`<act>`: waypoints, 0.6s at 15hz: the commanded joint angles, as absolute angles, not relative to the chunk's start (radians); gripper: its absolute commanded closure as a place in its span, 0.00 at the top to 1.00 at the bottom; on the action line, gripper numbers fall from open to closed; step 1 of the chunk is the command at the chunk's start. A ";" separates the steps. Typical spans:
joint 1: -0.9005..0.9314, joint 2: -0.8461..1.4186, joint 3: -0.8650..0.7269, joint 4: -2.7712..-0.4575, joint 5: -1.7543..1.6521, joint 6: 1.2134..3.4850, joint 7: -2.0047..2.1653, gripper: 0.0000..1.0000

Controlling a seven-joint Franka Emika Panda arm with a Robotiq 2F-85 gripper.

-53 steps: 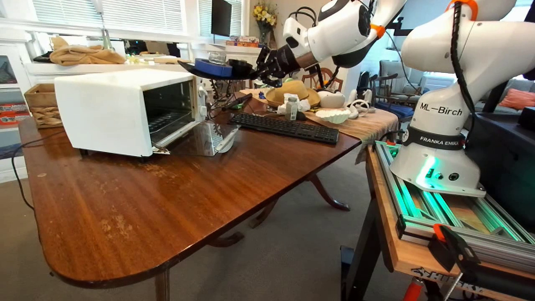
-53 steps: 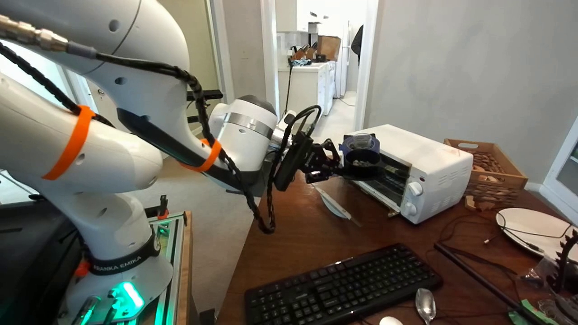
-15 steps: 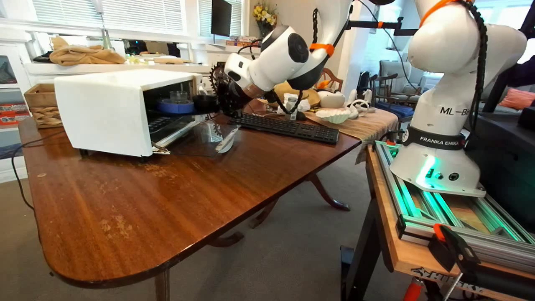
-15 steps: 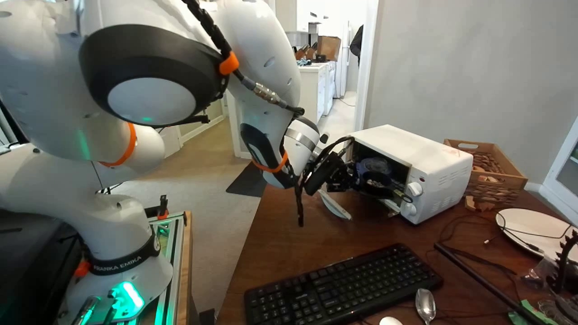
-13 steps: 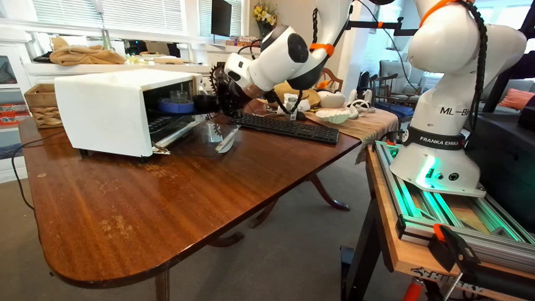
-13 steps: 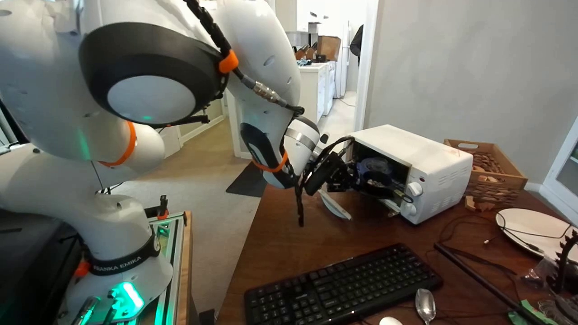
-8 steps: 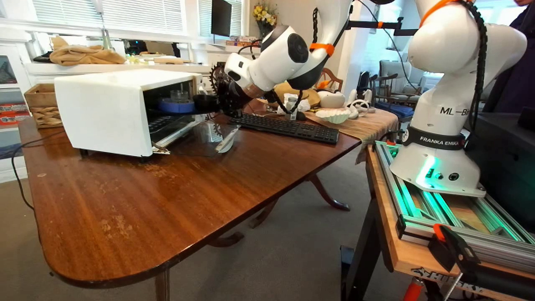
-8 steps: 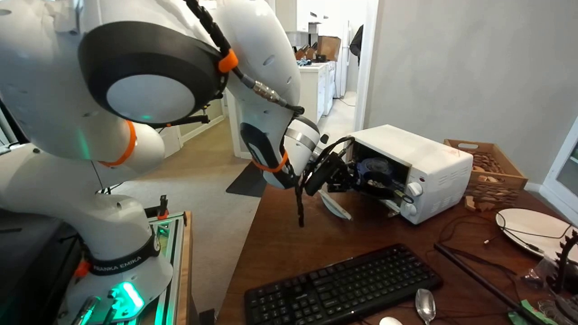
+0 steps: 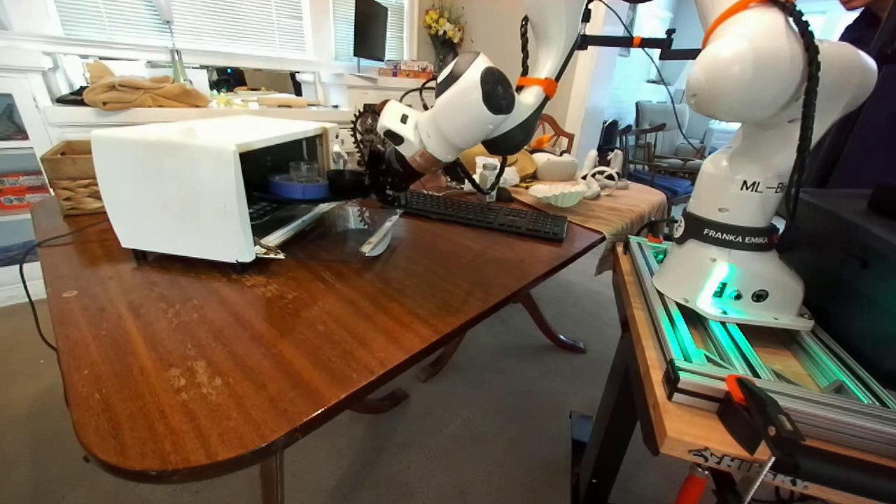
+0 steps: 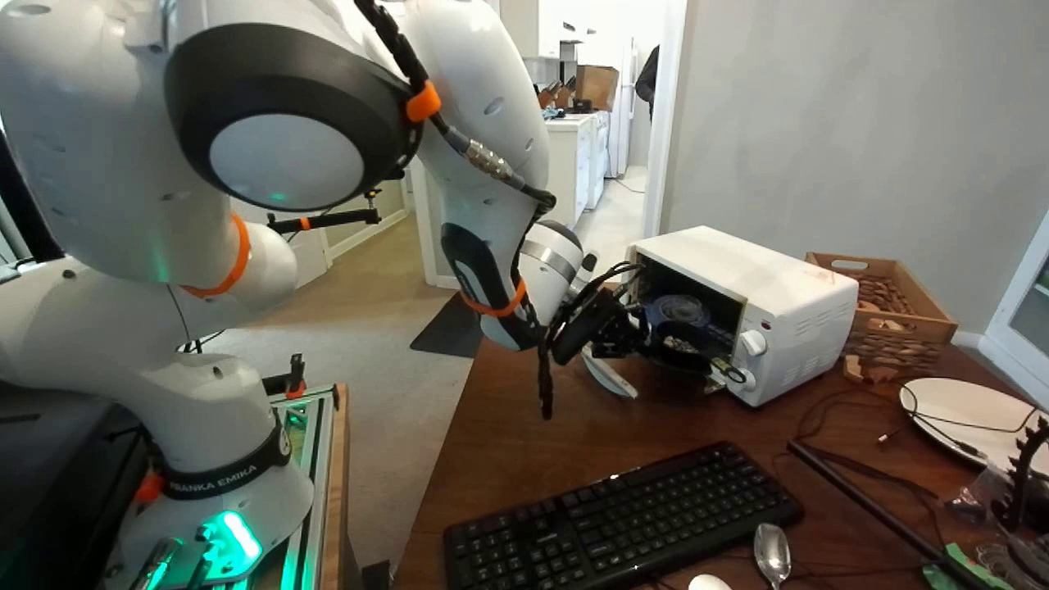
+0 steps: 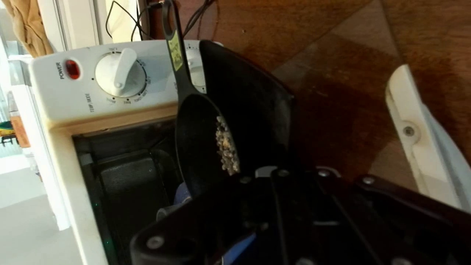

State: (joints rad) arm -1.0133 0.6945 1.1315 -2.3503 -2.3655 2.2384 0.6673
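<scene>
Wrist view: the gripper [image 11: 290,176] seems clamped on the black tray [image 11: 254,99], at 11 o'clock by the toaster oven's [image 11: 84,90] mouth. It looks stiff but tip-prone; the loose pan [image 11: 198,138], 10 o'clock, could slide, so mid-rim suits gripping.

“POWER” stands beside the red lamp [image 11: 72,69] and “TEMP/MODE” beside a dial [image 11: 120,74] on the white oven [image 9: 171,185]; “FRANKA EMIKA” rings my black base band [image 9: 731,234] in both exterior views. Above it, my arm [image 9: 728,199] reads “ML-B”, cut off by a cable [image 9: 810,87]; “HUSKY” fronts the wooden bench [image 9: 686,423].
</scene>
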 commanded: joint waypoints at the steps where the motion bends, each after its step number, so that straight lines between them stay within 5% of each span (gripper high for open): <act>1: -0.893 0.604 1.048 -2.308 -2.337 2.275 0.758 0.02; 9: -0.530 0.502 0.822 -2.214 -2.157 2.245 0.867 0.02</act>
